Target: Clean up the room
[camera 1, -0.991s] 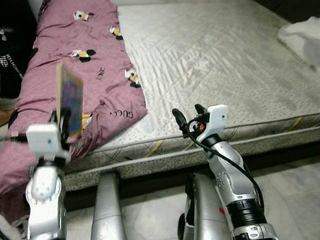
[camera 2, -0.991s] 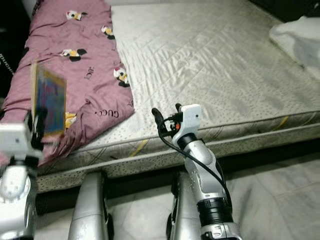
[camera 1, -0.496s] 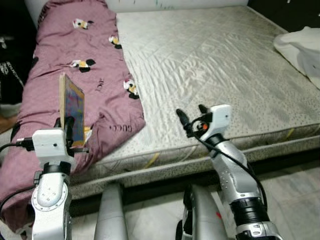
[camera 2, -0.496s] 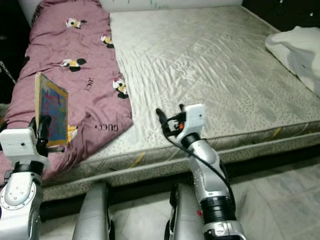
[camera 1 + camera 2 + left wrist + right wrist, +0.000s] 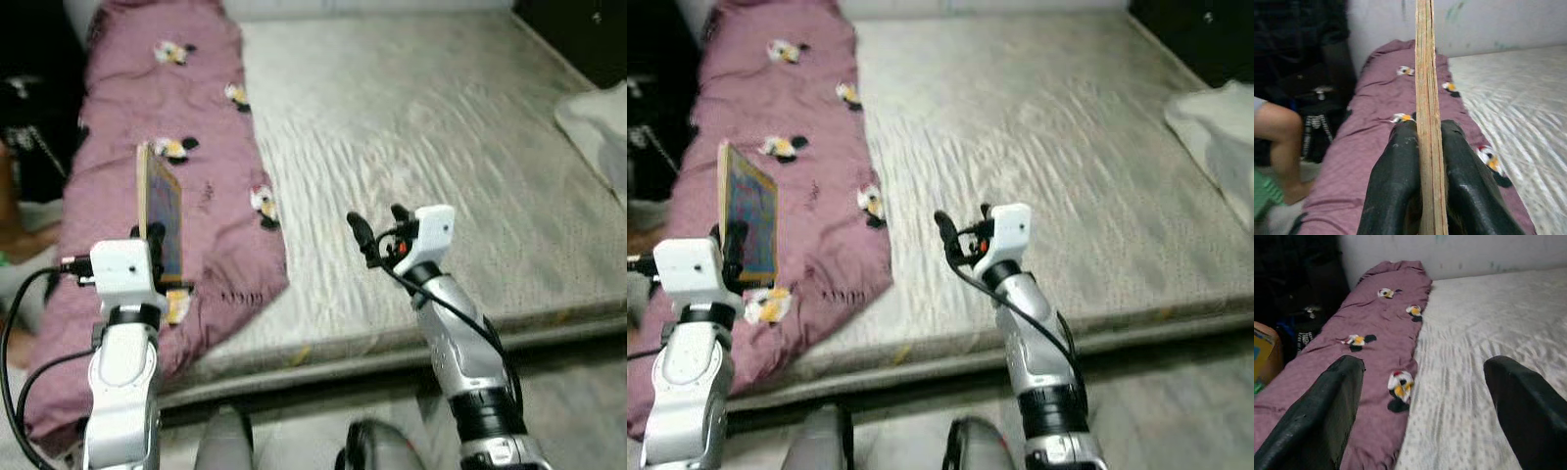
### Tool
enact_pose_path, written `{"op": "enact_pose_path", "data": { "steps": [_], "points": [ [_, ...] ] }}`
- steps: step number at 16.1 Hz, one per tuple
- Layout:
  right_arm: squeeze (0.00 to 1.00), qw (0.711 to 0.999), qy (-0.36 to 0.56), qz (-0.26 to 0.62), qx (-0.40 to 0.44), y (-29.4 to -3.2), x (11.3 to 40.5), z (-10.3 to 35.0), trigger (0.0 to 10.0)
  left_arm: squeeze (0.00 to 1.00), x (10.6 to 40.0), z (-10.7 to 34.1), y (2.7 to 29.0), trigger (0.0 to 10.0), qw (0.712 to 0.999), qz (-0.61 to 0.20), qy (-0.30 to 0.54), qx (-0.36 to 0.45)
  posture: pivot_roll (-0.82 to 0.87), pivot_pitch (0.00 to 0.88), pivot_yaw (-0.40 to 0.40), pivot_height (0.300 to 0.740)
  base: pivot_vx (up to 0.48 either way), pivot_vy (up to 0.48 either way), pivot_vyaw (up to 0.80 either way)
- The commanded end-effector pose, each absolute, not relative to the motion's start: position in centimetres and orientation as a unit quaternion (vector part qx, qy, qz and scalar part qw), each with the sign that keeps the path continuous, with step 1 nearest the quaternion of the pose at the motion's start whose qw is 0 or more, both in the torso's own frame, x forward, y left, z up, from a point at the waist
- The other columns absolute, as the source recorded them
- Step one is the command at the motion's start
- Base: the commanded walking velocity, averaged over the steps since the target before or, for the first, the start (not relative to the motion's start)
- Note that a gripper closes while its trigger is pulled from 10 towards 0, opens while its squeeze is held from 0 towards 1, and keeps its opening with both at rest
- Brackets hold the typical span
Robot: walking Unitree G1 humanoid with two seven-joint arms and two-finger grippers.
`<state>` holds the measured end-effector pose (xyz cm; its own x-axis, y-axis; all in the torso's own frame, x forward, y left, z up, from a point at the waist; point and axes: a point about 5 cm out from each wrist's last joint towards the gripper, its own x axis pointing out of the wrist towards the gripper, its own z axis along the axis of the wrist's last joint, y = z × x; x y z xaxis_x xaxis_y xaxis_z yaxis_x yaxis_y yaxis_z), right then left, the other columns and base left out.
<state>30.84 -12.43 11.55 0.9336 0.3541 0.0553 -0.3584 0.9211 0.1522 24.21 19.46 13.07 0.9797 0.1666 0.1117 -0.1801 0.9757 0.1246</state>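
My left gripper [image 5: 150, 238] is shut on a thin colourful wooden board, held upright on its edge above the purple blanket [image 5: 162, 127] at the left side of the bed. In the left wrist view the board's edge [image 5: 1425, 107] stands pinched between both black fingers [image 5: 1396, 181]. My right gripper [image 5: 377, 223] is open and holds nothing, hovering above the front part of the grey quilted mattress [image 5: 421, 117]. The right wrist view looks along its spread fingers [image 5: 1327, 406] over the blanket [image 5: 1376, 333] and the mattress.
A white cloth [image 5: 1215, 122] lies at the bed's right edge. A person's bare leg [image 5: 1278, 137] and dark clutter [image 5: 1312, 93] are left of the bed. The mattress front edge [image 5: 392, 348] runs across below my grippers, with pale floor beneath.
The camera has moved closer to the bed, so the whole scene shifted. My left arm has lifted the board slightly higher over the blanket. The right gripper stays open.
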Motion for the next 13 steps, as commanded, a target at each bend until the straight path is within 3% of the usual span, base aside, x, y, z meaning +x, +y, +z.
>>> {"op": "enact_pose_path", "data": {
  "steps": [1, 10, 13],
  "points": [
    [0.0, 0.981, -0.017, 0.179, 0.075, -12.6, 30.9, 11.8, 10.0, 0.0, 24.4, 14.0, 19.2, 10.0, 0.991, 0.089, -0.068, 0.07, 0.02, 0.043, -0.024, 0.74, 0.0, 0.0, 0.0],
    [0.0, 0.982, 0.004, 0.18, 0.064, -12.6, 30.7, 11.0, 10.0, 0.0, 24.7, 14.0, 18.3, 10.0, 0.994, 0.074, -0.07, 0.05, 0.01, 0.056, -0.042, 0.74, 0.0, 0.0, 0.0],
    [0.0, 0.982, 0.008, 0.18, 0.058, -12.7, 30.6, 10.8, 10.0, 0.0, 24.3, 13.7, 17.9, 10.0, 0.994, 0.074, -0.066, 0.046, 0.01, 0.062, -0.047, 0.74, 0.0, -0.261, 0.0]
  ]
}}
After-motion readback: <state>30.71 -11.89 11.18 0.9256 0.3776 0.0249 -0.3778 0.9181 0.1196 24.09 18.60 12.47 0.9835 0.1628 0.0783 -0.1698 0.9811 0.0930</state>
